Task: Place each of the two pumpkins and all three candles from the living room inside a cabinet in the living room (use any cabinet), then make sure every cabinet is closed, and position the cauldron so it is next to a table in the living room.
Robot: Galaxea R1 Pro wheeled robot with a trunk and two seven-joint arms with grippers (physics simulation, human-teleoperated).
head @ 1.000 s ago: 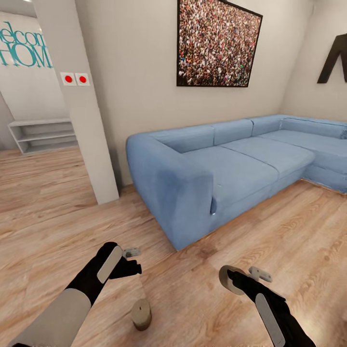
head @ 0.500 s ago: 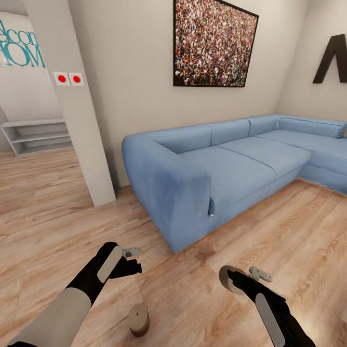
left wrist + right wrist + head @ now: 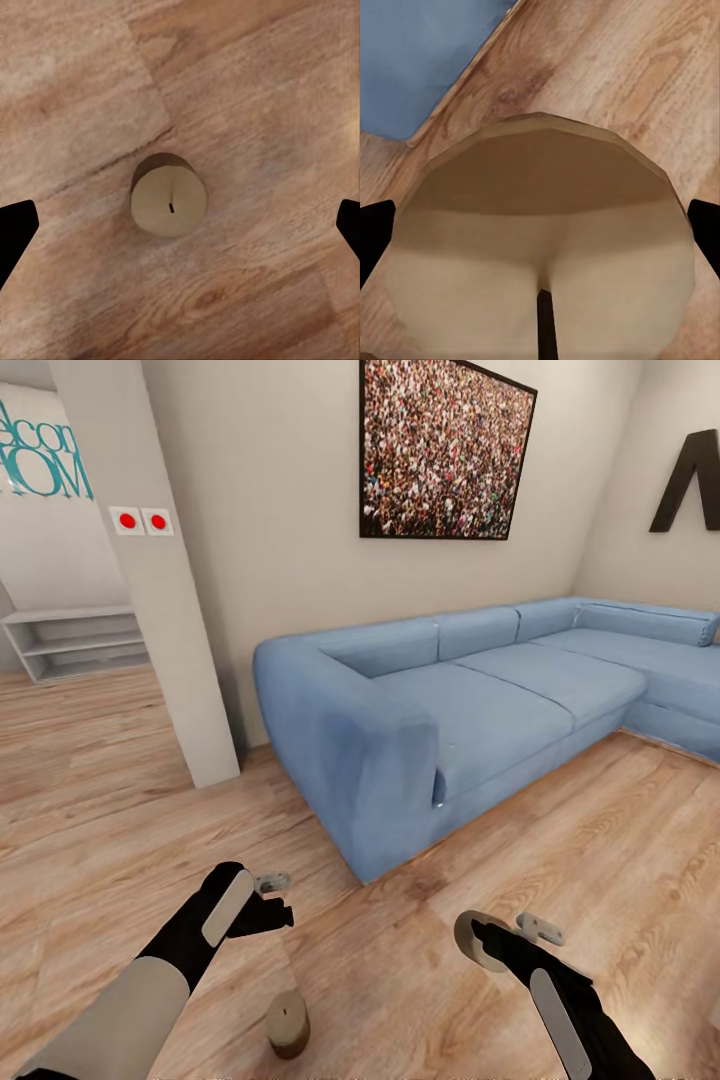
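Your right gripper (image 3: 487, 942) is clenched around a stubby pale beige candle (image 3: 468, 940), held low over the wood-plank floor (image 3: 620, 840) in front of the sofa. In the right wrist view that held candle (image 3: 540, 247) looms large between the two dark fingertips (image 3: 375, 240), its flat cream top facing the camera with a thin dark wick at the centre and a browner, shaded side wall behind.

Your left gripper (image 3: 272, 900) hangs released, its jaws spread wide and holding nothing, above a second short beige candle (image 3: 287, 1022) that stands upright on the floor directly beneath it. The left wrist view looks straight down on this one (image 3: 169, 196): a round, pale tan disc with a short black wick, a darker rim of side wall showing at one edge, sitting well apart from both black fingertips (image 3: 15, 236) on the light oak-coloured boards.

Beyond your arms, a large light-blue fabric corner sofa (image 3: 470, 700) runs along the wall. A black-framed crowd photograph (image 3: 445, 450) hangs above it, and a white square pillar (image 3: 150, 580) with two red-dotted switch plates (image 3: 140, 520) stands at your left, with low grey open shelves (image 3: 75, 643) behind it.
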